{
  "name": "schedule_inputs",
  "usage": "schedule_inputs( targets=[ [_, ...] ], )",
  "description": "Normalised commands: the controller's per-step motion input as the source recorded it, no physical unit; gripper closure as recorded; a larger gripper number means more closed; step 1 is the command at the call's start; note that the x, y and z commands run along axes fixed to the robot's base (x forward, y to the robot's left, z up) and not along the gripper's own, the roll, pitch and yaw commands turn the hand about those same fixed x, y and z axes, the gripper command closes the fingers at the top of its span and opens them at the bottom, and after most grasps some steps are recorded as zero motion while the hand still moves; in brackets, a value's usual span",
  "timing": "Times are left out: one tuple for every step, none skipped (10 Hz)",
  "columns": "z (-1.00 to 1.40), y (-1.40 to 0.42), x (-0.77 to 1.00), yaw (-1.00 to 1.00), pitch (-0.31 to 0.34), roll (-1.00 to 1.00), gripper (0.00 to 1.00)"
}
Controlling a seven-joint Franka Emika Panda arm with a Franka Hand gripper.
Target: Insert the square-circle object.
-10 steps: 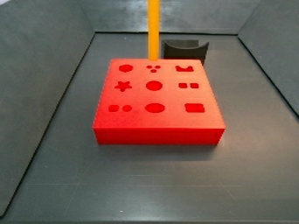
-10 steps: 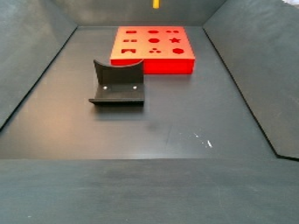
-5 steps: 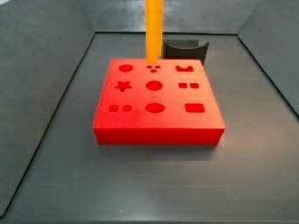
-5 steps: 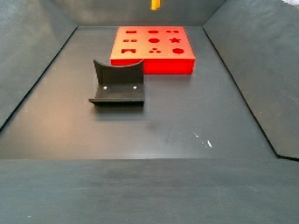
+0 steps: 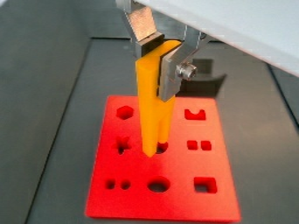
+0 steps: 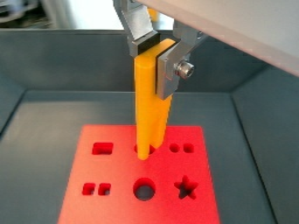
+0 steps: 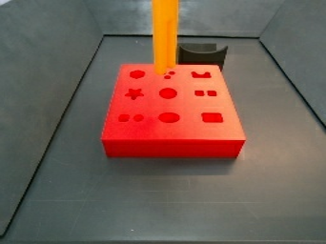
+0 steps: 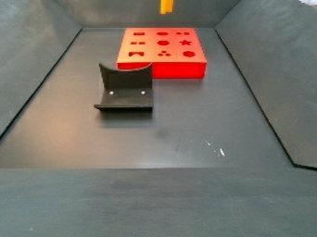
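Note:
The square-circle object (image 5: 152, 105) is a long orange bar, held upright by its upper end. It shows in both wrist views (image 6: 149, 114). My gripper (image 5: 156, 66) is shut on it, one silver finger on each side (image 6: 156, 66). In a side view the bar (image 7: 165, 38) hangs over the back part of the red block (image 7: 173, 133), its lower end just above the holes near the back edge. I cannot tell whether it touches. In a side view only the bar's tip (image 8: 166, 6) shows at the frame's edge, and the gripper is out of frame in both side views.
The red block (image 8: 173, 67) with shaped holes lies on the dark floor of a grey-walled bin. The fixture (image 8: 124, 88) stands on the floor apart from the block and shows behind it in a side view (image 7: 201, 52).
The orange bar has come down towards the red block's top, still held in the gripper. The block and the fixture have not moved.

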Motion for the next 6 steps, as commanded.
schedule_inputs(
  targets=[
    [-0.07, 0.00, 0.00, -1.00, 0.103, -0.01, 1.00],
    [0.00, 0.00, -0.05, -1.00, 0.081, 0.03, 1.00],
    [0.00, 0.00, -0.06, -1.00, 0.060, 0.07, 1.00],
    [-0.04, 0.00, -0.08, -1.00, 0.037, 0.11, 1.00],
    [-0.18, 0.00, -0.09, -0.97, 0.000, 0.01, 1.00],
    [-0.18, -0.05, -0.01, -0.94, -0.031, -0.05, 1.00]
  ],
)
